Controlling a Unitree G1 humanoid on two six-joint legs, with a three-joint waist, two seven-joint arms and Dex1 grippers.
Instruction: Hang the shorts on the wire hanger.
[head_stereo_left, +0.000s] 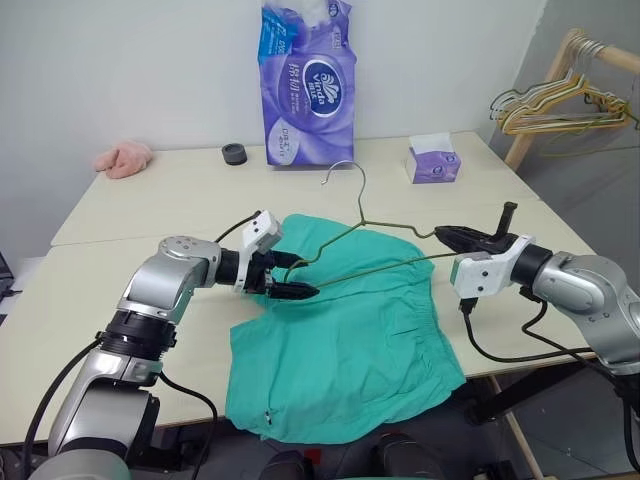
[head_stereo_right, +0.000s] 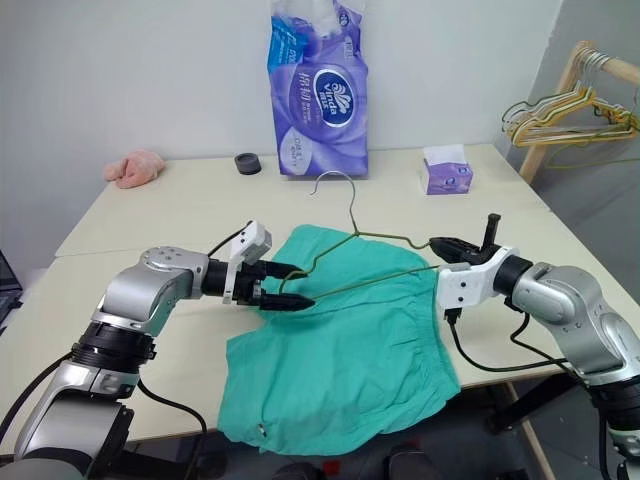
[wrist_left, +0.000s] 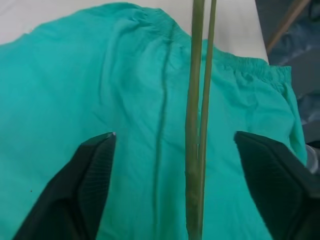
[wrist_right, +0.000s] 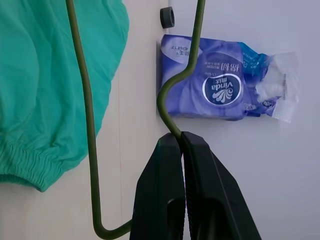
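Here, right gripper (wrist_right: 182, 145): its two black fingers are pressing together on the thin dark grey-green wire hanger (head_stereo_left: 385, 232), pinching one shoulder corner and holding it lifted above the table.
Left gripper (head_stereo_left: 292, 291): its jaws are standing apart on either side of the hanger's opposite end, where the two wires are running close together between them; neither pad is touching the wire in the wrist view.
Wire hanger: it is sitting tilted across the space between the two grippers, curved hook pointing up toward the purple tissue pack (head_stereo_left: 306, 80), with its lower bar passing just above the cloth.
Shorts: the teal-green cloth shorts with a gathered elastic waistband (head_stereo_left: 345, 345) are lying flat on the pale wooden table (head_stereo_left: 150, 210), waistband to the robot's right, legs to its left, the near edge drooping over the table's front.
Handling, hanger: it is looking light, springy and thin, so it is likely to twist in a single pinch; a second hold at the far corner should steady it.
Handling, shorts: they are looking soft, limp and light, likely to sag and slide on smooth wire; the bunched waistband or a leg hem is offering the surest pinch.
Beyond: a small purple tissue box (head_stereo_left: 434, 160) and a pink cloth lump (head_stereo_left: 124, 158) are resting well apart at the far side.
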